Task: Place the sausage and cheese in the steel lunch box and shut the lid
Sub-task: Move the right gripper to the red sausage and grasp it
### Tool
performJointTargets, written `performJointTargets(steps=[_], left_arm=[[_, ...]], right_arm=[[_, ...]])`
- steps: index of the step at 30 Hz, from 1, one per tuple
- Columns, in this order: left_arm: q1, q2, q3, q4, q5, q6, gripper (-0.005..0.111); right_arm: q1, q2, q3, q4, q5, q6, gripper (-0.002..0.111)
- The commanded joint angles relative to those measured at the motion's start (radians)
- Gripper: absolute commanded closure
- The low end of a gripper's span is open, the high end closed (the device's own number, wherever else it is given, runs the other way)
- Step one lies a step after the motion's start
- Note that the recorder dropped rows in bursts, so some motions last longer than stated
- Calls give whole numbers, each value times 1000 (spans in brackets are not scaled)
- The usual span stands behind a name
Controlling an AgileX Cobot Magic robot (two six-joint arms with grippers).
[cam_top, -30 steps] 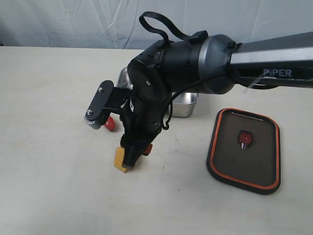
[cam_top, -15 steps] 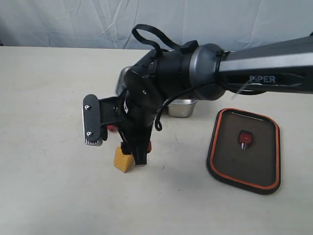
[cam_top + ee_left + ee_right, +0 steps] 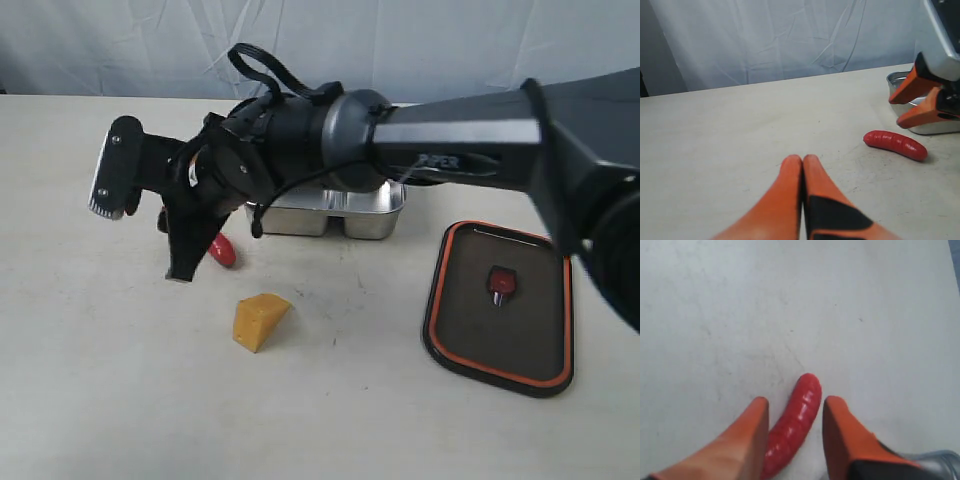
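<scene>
We've got the right claw (image 3: pixel 795 402) part open above the sausage (image 3: pixel 805 396), not yet clamped, left of centre on the table (image 3: pixel 100 400). The left claw (image 3: pixel 802 165) is pinched shut, empty. The cheese (image 3: pixel 260 320) lies loose lower centre, the steel lunch box (image 3: pixel 345 215) behind it, the lid (image 3: pixel 500 340) off at lower right: nothing's packed, everything's left.

1. "PIPER" in white capital letters (image 3: pixel 446 160) stands on the dark forearm link of the right arm (image 3: pixel 480 140), seen in the exterior view.
2. The first letter is faint and only partly readable; the rest of the word is clear.
</scene>
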Motion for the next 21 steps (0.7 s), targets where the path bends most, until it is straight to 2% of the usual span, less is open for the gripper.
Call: performJointTargets(steps=[1, 8, 17, 21], left_arm=[[-5, -4, 2, 0, -15, -1, 107], [-5, -4, 2, 0, -15, -1, 107], [-5, -4, 2, 0, -15, -1, 107], [-5, -4, 2, 0, -15, -1, 107]], right_arm=[[-10, 108, -196, 14, 109, 119, 70], [-41, 247, -405, 8, 397, 247, 64], [-100, 310, -449, 27, 414, 339, 64], [-100, 335, -449, 107, 433, 337, 64]])
